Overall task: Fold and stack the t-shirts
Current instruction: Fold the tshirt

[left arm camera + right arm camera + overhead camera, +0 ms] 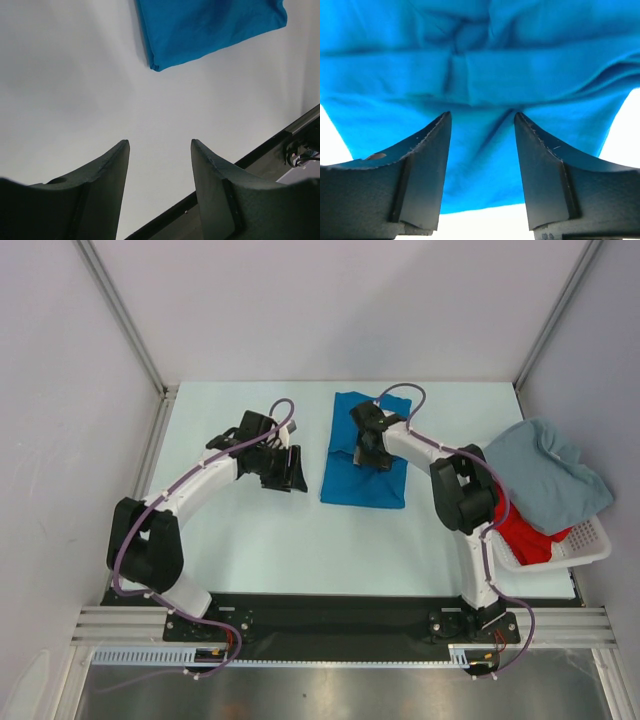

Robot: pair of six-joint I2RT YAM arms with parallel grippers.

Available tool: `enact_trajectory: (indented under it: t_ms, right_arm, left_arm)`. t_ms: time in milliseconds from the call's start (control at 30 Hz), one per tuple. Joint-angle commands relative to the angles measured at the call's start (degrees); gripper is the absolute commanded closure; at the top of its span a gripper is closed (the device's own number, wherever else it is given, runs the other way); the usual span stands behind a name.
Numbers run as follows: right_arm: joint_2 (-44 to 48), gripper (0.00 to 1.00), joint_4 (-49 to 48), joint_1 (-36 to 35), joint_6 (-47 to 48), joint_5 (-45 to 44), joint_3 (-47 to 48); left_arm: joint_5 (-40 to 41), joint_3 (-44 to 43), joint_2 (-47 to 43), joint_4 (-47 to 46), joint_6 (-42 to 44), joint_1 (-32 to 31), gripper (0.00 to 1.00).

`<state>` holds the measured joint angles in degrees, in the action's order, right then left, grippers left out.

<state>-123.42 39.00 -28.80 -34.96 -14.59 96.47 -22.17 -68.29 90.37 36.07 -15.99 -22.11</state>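
The bright blue t-shirt lies folded into a long rectangle on the table; it also shows in the left wrist view and fills the right wrist view. My right gripper is open, its jaws apart just above the shirt's middle, with a cloth ridge between the fingertips. My left gripper is open and empty over bare table left of the shirt, also seen in the left wrist view. The pale grey-blue t-shirt drapes over the basket, above the red t-shirt.
A white slatted basket stands at the table's right edge. The black front rail runs along the near edge and shows in the left wrist view. Grey walls enclose the table on three sides.
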Motion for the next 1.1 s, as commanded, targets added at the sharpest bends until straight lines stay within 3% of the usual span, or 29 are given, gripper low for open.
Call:
enact_trajectory:
  t_ms: [0,300,500,700,833,967,1067]
  right_arm:
    - [-2.0,0.43,-0.69,-0.03,-0.2,-5.62,5.48]
    - [-7.1,0.42,6.95,2.43,-1.51,-7.47,13.22]
    - [-6.92,0.41,0.21,4.45,1.21,-6.07,11.72]
    - [-11.93,0.32,-4.03,4.71,11.66,-2.55,23.4]
    - [-11.77,0.3,0.62,6.29,10.71,-3.6,28.51]
    - [-5.63,0.29,3.37,5.34,9.9,-1.07,23.18]
    - [1.65,0.31,-0.41,3.57,9.83,0.34,11.4]
  left_arm:
    - [0.2,0.17,-1.95,-0.3,2.01,0.31,0.42]
    - [-1.64,-0.09,-1.07,0.4,3.24,0.84,0.43]
    - [-2.52,-0.35,-0.46,0.49,3.86,0.93,0.43]
    - [-3.4,-0.88,0.51,0.4,3.95,1.1,0.43]
    - [-4.28,-0.62,0.69,-0.3,3.51,1.1,0.43]
    - [-4.37,-0.17,0.69,-0.92,3.42,1.19,0.43]
    - [-5.59,-0.44,1.74,-1.97,3.25,1.19,0.43]
